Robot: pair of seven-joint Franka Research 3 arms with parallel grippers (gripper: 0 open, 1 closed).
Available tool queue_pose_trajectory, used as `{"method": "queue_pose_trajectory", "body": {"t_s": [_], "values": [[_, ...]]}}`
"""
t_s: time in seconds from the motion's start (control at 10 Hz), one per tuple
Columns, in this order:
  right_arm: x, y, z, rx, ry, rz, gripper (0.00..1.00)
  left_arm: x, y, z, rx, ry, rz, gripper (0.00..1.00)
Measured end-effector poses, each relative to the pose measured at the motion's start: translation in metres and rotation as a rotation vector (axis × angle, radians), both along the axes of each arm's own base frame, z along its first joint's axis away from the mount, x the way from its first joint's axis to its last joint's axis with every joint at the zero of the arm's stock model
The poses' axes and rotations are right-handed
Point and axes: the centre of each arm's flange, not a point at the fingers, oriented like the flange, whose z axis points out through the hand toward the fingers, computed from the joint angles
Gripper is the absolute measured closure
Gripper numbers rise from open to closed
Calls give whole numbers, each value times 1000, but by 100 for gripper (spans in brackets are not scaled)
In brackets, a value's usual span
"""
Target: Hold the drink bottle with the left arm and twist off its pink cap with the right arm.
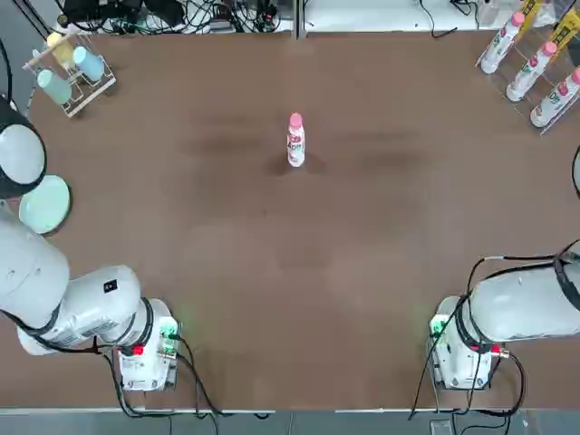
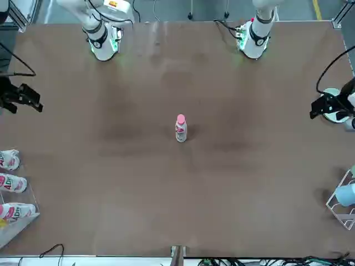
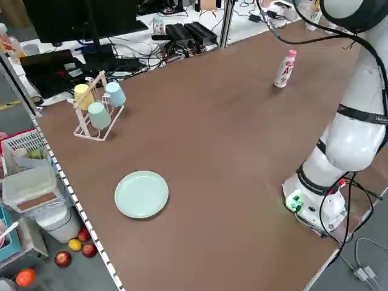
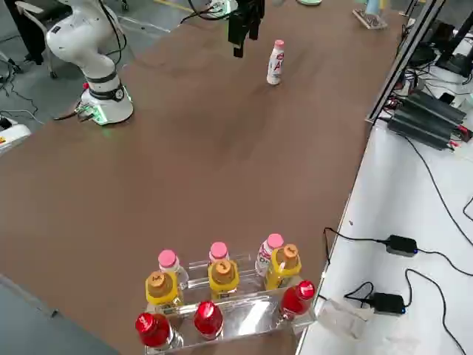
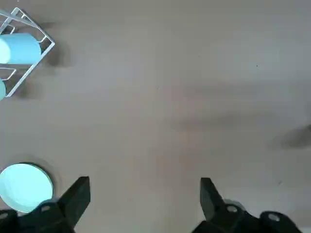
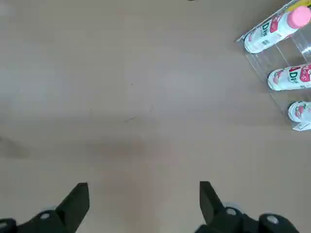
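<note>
The drink bottle [image 1: 295, 148] was seen upright on the brown table [image 1: 272, 263], with the pink cap [image 1: 295, 120] seated on its neck. It was placed near the middle of the table's width, in the half farther from the arms' bases, and was touched by neither gripper. The left gripper [image 5: 145, 201] was held above the table on the robot's left, well apart from the bottle, near the pale green plate [image 2: 333, 111]. Its two fingers were spread wide, and nothing was gripped between them. The right gripper [image 6: 145, 204] was held above the table on the opposite side, likewise well apart from the bottle; its fingers were also parted, with nothing clamped. The bottle was thus placed between the two grippers, with a stretch of table left on either side of it. In the far left corner, the light-coloured cups [image 1: 89, 63] were held in a white wire rack [image 1: 97, 83]. In the far right corner, the longer white bottles [image 1: 532, 72] with pink caps were held in a clear rack [image 4: 255, 314], beside bottles with yellow [image 4: 223, 276] and red tops [image 4: 208, 319].
</note>
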Motion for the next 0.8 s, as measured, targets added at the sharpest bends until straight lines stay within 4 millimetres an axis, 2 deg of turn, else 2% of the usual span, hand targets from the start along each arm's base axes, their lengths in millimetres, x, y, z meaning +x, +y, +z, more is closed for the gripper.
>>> {"method": "queue_pose_trajectory", "body": {"t_s": [0.2, 0.4, 0.6, 0.7, 0.8], "values": [[0, 0, 0, 0, 0, 0, 1, 0, 0, 0, -1, -1, -2, 0], [0, 0, 0, 0, 0, 0, 4, 2, 1, -4, -103, 8, -33, 0], [0, 1, 0, 0, 0, 2, 12, 11, 10, -22, -226, 15, -151, 0], [0, 3, 0, 1, 0, 6, 17, 19, 11, -37, -263, 18, -253, 0], [1, 7, 0, 1, -3, 11, 17, 28, 9, -55, -319, 12, -353, 0]]}}
